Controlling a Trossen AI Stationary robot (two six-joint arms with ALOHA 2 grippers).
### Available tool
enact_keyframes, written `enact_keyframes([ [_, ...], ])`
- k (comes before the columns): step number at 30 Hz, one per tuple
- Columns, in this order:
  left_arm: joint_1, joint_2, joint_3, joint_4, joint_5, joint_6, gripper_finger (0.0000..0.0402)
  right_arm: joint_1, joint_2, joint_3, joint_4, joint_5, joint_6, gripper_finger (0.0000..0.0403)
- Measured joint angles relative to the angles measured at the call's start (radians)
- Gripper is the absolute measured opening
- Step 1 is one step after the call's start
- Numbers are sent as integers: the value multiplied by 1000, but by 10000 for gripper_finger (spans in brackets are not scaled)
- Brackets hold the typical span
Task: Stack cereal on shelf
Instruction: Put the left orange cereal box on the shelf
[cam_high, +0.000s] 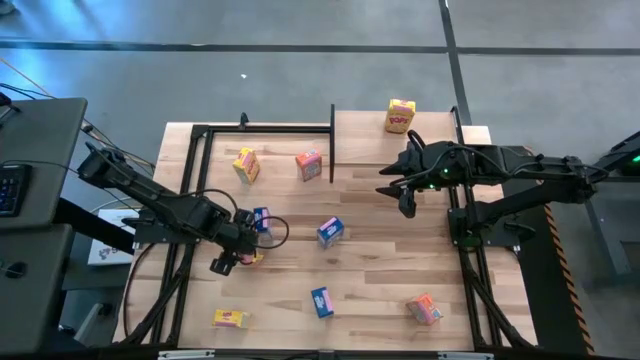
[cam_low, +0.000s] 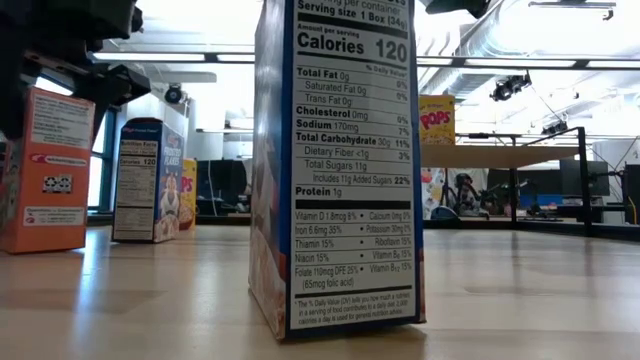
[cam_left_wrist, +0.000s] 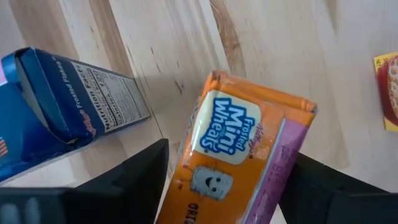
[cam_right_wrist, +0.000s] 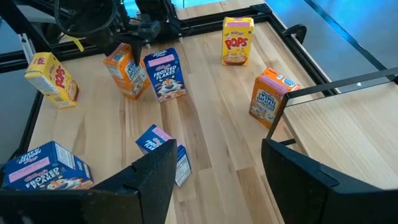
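Pick step. Your left gripper straddles the orange Mini-Wheats box on the tabletop, beside a blue box; can't tell if it's gripping. Right gripper hangs open, empty, beside the shelf, one yellow box on it. Next: clamp, lift, carry to shelf.

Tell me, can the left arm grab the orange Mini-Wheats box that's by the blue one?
Probably yes. The left arm's fingers stand either side of the orange cardboard Frosted Mini-Wheats box, with nothing between them. The blue cardboard Frosted Flakes box stands close beside it but outside the fingers, so it could get nudged.
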Motion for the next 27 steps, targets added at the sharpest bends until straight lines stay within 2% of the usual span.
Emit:
enact_keyframes([
  [15, 0, 0, 6, -4, 24, -69, 170, 0, 0, 0, 0, 0, 0, 226],
  [27, 0, 0, 139, -1, 27, -94, 152, 0, 0, 0, 0, 0, 0, 226],
])
